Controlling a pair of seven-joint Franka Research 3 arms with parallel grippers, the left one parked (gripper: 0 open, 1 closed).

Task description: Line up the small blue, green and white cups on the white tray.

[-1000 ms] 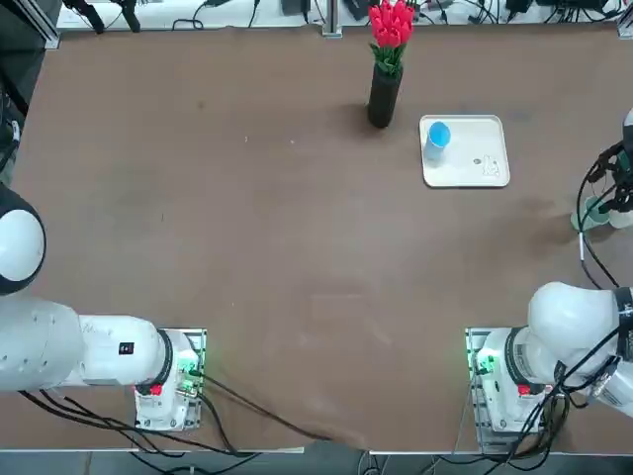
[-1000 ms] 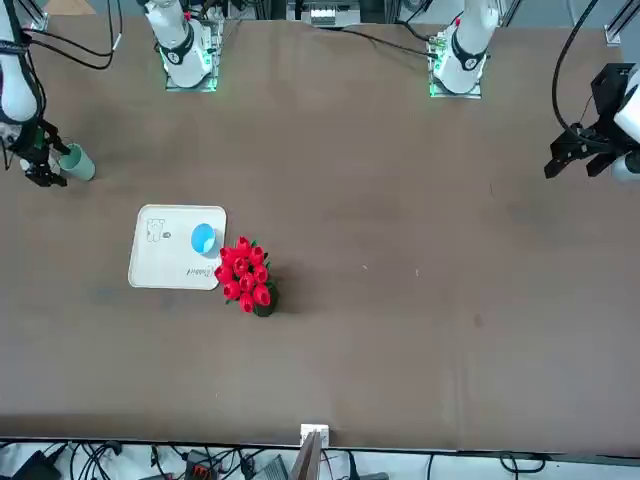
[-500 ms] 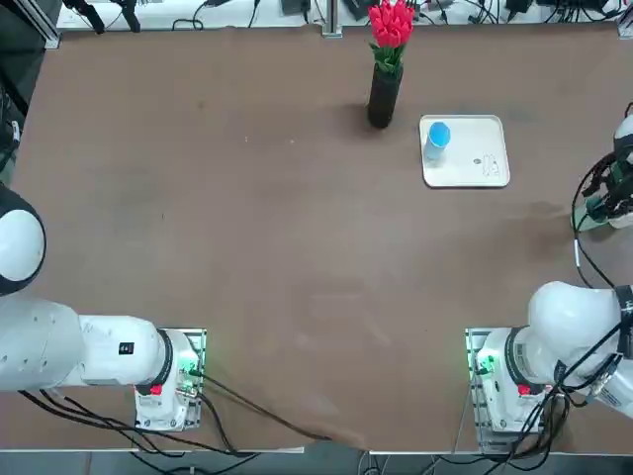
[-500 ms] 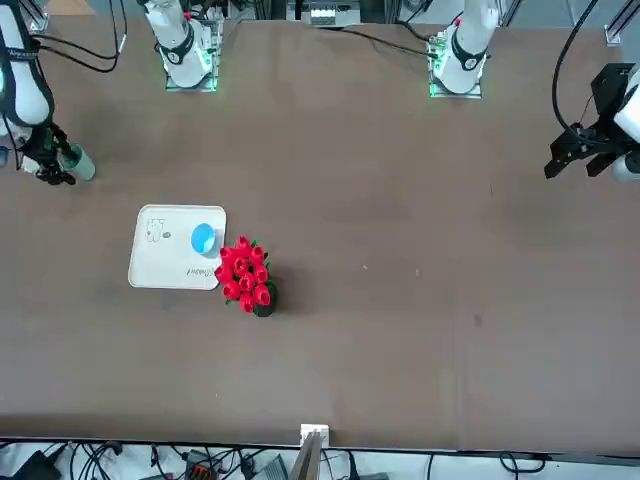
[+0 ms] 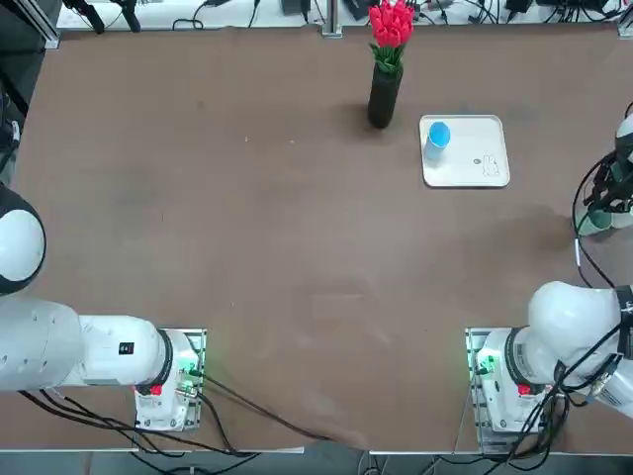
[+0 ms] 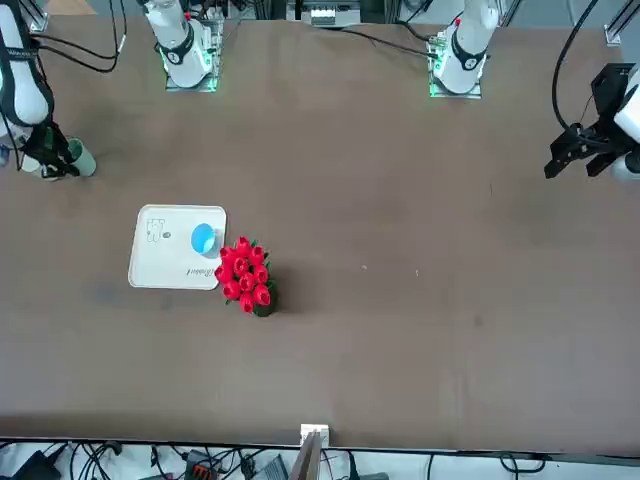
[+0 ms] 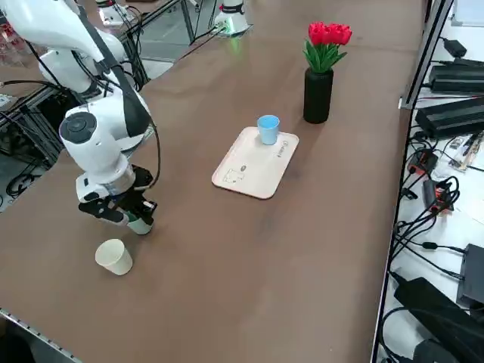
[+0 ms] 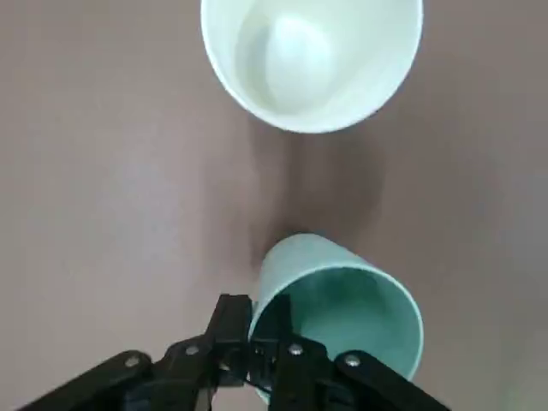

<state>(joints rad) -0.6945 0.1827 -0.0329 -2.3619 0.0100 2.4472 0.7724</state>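
The pale green tapered plastic cup [image 8: 338, 312] sits on the brown table [image 5: 297, 247] with its rim pinched in your right tool [image 8: 261, 360], so lift it straight up, clear of the off-white plastic cup [image 8: 312, 60] just beyond.

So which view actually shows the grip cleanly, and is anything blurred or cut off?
Right wrist view: sharp, soft shadows; the right gripper is shut on the green cup at its rim, with the white cup apart from it. Top view: the green cup sits at the frame edge, mostly hidden. Right side view: the arm shades it.
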